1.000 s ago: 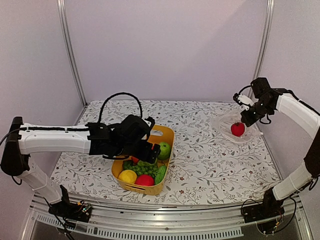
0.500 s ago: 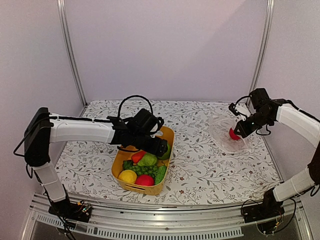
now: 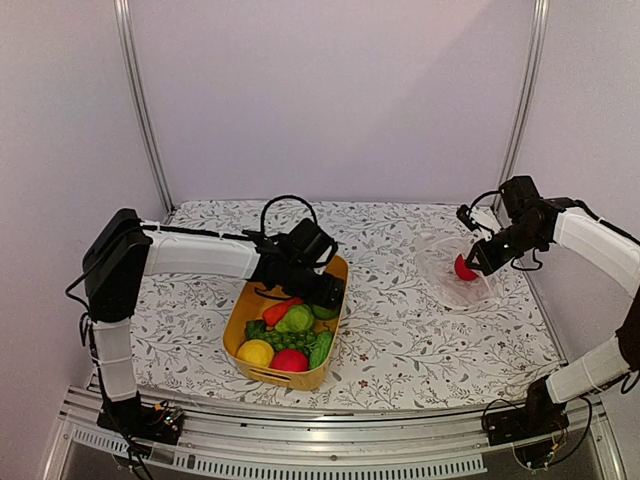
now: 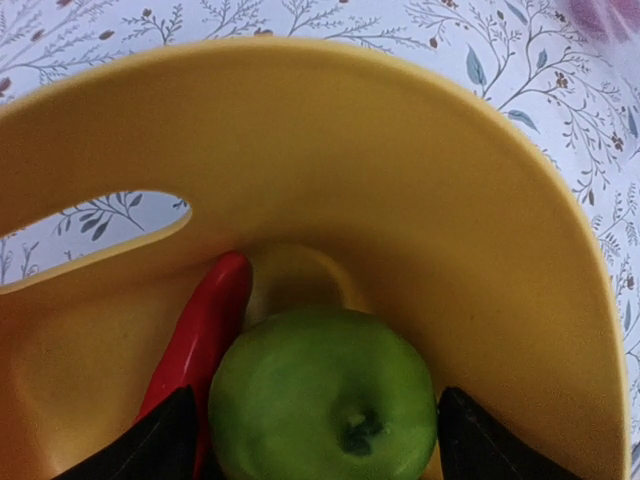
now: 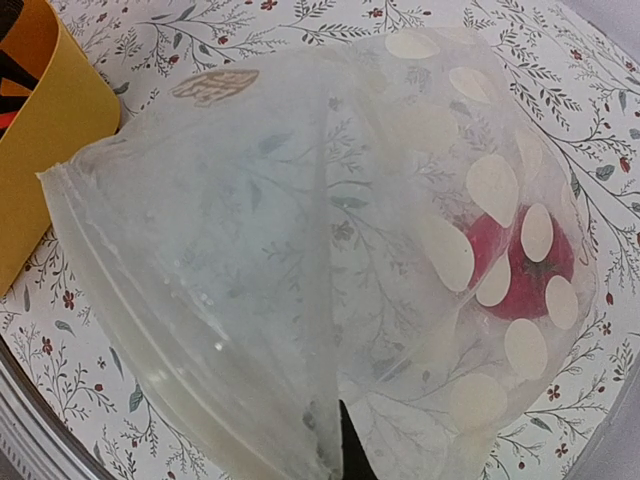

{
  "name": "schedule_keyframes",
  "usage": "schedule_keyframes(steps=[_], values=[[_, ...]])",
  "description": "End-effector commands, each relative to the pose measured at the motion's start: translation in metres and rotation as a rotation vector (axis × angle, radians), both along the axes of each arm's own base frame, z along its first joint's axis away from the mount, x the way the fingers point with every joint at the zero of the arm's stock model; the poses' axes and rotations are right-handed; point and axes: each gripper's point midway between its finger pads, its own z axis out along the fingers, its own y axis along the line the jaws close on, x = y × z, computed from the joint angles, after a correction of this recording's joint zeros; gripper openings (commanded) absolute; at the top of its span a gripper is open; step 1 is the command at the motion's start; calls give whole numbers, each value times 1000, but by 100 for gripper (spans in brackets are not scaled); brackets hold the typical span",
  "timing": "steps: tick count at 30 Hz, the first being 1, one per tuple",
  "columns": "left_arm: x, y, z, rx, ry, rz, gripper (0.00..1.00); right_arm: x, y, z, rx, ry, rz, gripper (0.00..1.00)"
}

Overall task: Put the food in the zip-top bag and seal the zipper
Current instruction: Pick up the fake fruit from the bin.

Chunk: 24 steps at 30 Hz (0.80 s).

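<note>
My left gripper is down in the yellow basket. In the left wrist view its open fingers flank a green apple, which lies against the basket wall beside a red chili. More food fills the basket: a yellow fruit, a red fruit, a green fruit and grapes. My right gripper is shut on the zip-top bag and holds it up, mouth and zipper towards the basket. A red fruit lies inside the bag.
The basket's corner shows at the left of the right wrist view, close to the bag's mouth. A floral cloth covers the table. Metal frame posts stand at the back corners.
My left arm has swung right and reached deeper into the basket, over the green apple. My right gripper has drawn the bag left and turned it, with the red fruit in it.
</note>
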Motion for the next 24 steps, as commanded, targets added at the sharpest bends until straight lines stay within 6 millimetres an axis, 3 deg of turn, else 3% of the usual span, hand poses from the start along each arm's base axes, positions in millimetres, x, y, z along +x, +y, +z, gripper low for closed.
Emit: schedule_keyframes(steps=[1, 5, 9, 15, 17, 24], values=[[14, 7, -11, 53, -9, 15, 79, -4, 7, 12, 34, -21, 9, 0], [14, 9, -12, 62, 1, 15, 65, -6, 8, 13, 40, -15, 10, 0], [8, 10, 9, 35, -7, 19, 53, -8, 7, 18, 38, -18, 13, 0], [-2, 26, 68, -14, -119, 49, 51, -12, 6, 30, 34, -25, 16, 0], [-8, 27, 96, -63, -156, 48, 51, -15, 7, 33, 34, -21, 21, 0], [-39, 4, 171, -215, -322, -43, 51, -27, 7, 44, 38, -18, 31, 0]])
